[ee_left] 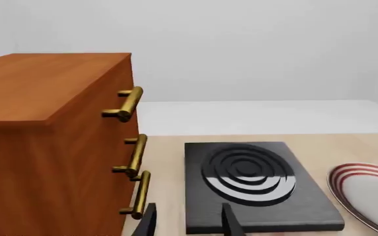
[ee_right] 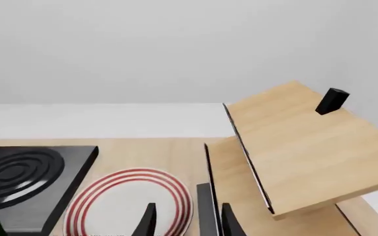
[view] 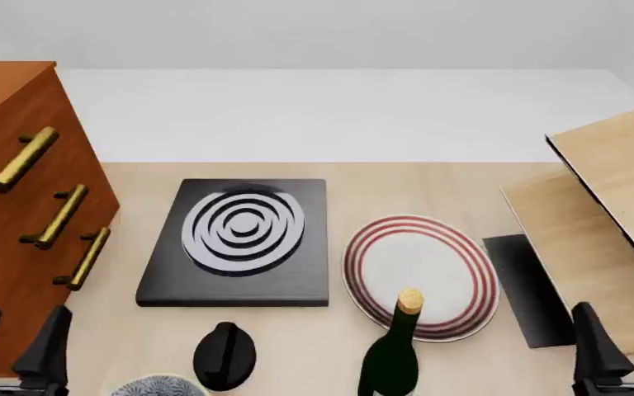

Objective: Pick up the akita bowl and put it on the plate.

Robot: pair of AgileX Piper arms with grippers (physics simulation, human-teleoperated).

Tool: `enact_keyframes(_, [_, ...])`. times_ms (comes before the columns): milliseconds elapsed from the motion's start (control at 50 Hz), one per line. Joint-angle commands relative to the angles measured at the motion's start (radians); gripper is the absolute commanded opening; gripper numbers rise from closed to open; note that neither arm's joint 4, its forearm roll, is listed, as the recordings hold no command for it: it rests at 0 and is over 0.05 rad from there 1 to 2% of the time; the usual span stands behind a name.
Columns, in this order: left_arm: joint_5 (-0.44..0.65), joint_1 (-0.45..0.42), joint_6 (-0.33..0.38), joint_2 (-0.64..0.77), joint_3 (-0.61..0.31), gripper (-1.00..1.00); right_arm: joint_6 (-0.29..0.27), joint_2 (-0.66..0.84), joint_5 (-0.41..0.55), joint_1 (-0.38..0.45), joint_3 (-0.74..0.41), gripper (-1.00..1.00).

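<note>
Only the rim of the akita bowl [view: 158,386] shows, a dark-patterned sliver at the near edge of the front view, just right of my left gripper [view: 14,342]. The plate [view: 428,260], white with red rings, lies mid-table; it also shows as the plate [ee_left: 369,194] in the left wrist view and the plate [ee_right: 130,201] in the right wrist view. My left gripper [ee_left: 189,222] is open and holds nothing. At the near right, my right gripper [view: 627,340] is likewise open and empty, and the right gripper [ee_right: 187,222] is well right of the plate.
A black slab with white rings [view: 240,239] lies left of the plate. A wooden drawer cabinet [view: 9,206] stands at the left. A green corked bottle [view: 392,359] and a black rounded object [view: 224,355] stand near the front. Tilted wooden boards [view: 614,190] and a black strip [view: 527,289] fill the right.
</note>
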Motion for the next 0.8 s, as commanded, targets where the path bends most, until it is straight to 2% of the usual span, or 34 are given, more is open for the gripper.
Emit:
enact_keyframes(20, [-0.005,0.026,0.0,0.007,-0.001,1.0,-0.016,0.013,-0.026,0.022,0.013,1.0])
enact_keyframes(120, [-0.008,0.026,0.0,0.01,-0.001,1.0,-0.019,0.026,-0.017,0.043,-0.003,1.0])
enact_keyframes(220, [-0.009,0.027,-0.002,0.013,-0.001,1.0,-0.031,0.004,0.049,0.087,-0.053,1.0])
enact_keyframes(260, [-0.009,0.027,-0.002,0.014,0.0,1.0,-0.04,0.005,0.077,0.115,-0.085,1.0])
enact_keyframes(300, [-0.009,0.027,-0.002,0.014,-0.001,1.0,-0.051,0.032,0.104,0.186,-0.119,1.0])
enact_keyframes(420, [-0.011,0.027,-0.004,0.019,-0.001,1.0,-0.099,0.055,0.174,0.242,-0.232,1.0])
enact_keyframes(480, [-0.011,0.027,-0.005,0.019,-0.001,1.0,-0.126,0.105,0.2,0.29,-0.299,1.0])
enact_keyframes(500, [-0.011,0.027,-0.005,0.019,-0.001,1.0,-0.152,0.137,0.204,0.318,-0.32,1.0])
enact_keyframes(540, [-0.01,0.027,-0.005,0.019,-0.001,1.0,-0.165,0.2,0.212,0.372,-0.36,1.0])
enact_keyframes(560, [-0.01,0.027,-0.005,0.019,-0.001,1.0,-0.159,0.231,0.214,0.404,-0.376,1.0])
enact_keyframes(580, [-0.011,0.027,-0.005,0.019,-0.001,1.0,-0.106,0.242,0.223,0.434,-0.396,1.0])
enact_keyframes(600, [-0.011,0.027,-0.005,0.019,-0.001,1.0,-0.118,0.252,0.226,0.433,-0.403,1.0])
enact_keyframes(620, [-0.01,0.027,-0.005,0.019,-0.001,1.0,-0.148,0.29,0.238,0.476,-0.433,1.0])
enact_keyframes(640, [-0.011,0.027,-0.005,0.02,0.0,1.0,-0.171,0.309,0.245,0.486,-0.447,1.0])
enact_keyframes(660, [-0.012,0.027,-0.005,0.02,0.0,1.0,-0.179,0.311,0.252,0.509,-0.462,1.0])
enact_keyframes(680, [-0.012,0.027,-0.005,0.02,0.0,1.0,-0.164,0.326,0.269,0.523,-0.487,1.0])
enact_keyframes(740, [-0.013,0.028,-0.005,0.022,-0.001,1.0,-0.212,0.356,0.308,0.548,-0.56,1.0])
enact_keyframes(760, [-0.013,0.028,-0.005,0.022,-0.001,1.0,-0.205,0.375,0.32,0.566,-0.585,1.0])
enact_keyframes(800, [-0.013,0.028,-0.005,0.022,-0.001,1.0,-0.245,0.4,0.343,0.579,-0.633,1.0])
